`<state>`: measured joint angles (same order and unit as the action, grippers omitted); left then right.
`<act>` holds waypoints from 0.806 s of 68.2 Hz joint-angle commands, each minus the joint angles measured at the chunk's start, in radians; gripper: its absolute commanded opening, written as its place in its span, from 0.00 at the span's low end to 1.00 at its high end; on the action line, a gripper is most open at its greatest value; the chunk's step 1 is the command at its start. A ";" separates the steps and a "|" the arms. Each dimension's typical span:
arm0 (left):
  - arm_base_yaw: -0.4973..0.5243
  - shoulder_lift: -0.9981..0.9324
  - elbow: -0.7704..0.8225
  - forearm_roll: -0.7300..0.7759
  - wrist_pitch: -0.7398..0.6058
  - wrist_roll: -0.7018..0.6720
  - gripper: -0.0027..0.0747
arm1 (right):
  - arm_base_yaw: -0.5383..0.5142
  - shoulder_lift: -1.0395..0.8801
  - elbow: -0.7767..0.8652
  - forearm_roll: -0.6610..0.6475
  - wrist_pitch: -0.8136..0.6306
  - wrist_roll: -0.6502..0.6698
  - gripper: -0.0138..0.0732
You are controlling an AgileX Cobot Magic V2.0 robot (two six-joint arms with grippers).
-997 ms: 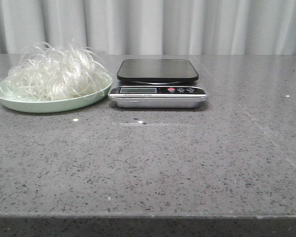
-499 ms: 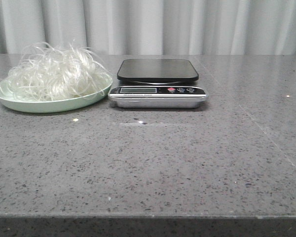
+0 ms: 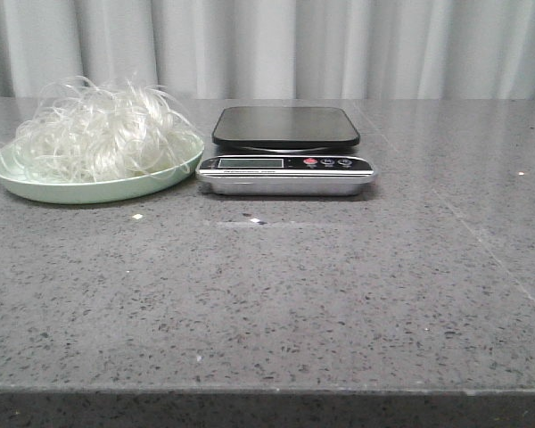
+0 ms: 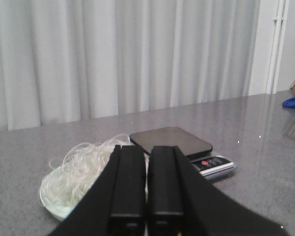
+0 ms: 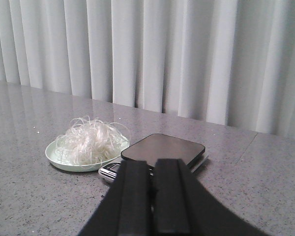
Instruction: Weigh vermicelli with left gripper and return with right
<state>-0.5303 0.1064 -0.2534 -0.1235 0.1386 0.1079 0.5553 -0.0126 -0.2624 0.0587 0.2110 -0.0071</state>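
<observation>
Vermicelli (image 3: 94,132) is heaped on the plate (image 3: 98,189), just left of the scale (image 3: 285,152), plate rim nearly touching the scale's base. Scale platform is bare, so nothing's weighed yet.

Handling guess: very light, springy tangle of thin glassy strands. Probably brittle and slick, so single strands will slip or snap. It should lift as one clump if bitten deep. Stray loops stick out over the plate rim on the far-from-scale side and may trail or snag. Best hold looks like the dense middle of the heap, top-down, jaws wide enough to straddle a good wad, stopping short of the plate. A shallow pinch at the fringe likely pulls off only a few strands.

Left gripper (image 4: 146,184): fingers together with only a slit between, holding nothing, up off the table on the near side of the scale, aimed at the heap. Right gripper (image 5: 155,196): same, clenched and empty, aimed at the scale. Neither shows in the front view.
</observation>
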 commanded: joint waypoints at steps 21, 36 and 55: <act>0.370 -0.064 0.219 -0.002 -0.125 -0.007 0.20 | -0.005 -0.007 -0.024 -0.013 -0.087 -0.011 0.34; 0.526 -0.131 0.263 0.005 -0.131 -0.009 0.20 | -0.005 -0.007 -0.024 -0.013 -0.086 -0.011 0.34; 0.580 -0.132 0.263 0.005 -0.139 -0.009 0.20 | -0.005 -0.007 -0.024 -0.013 -0.086 -0.011 0.34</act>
<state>0.0460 -0.0039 0.0028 -0.1172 0.0874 0.1079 0.5553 -0.0126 -0.2624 0.0572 0.2070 -0.0071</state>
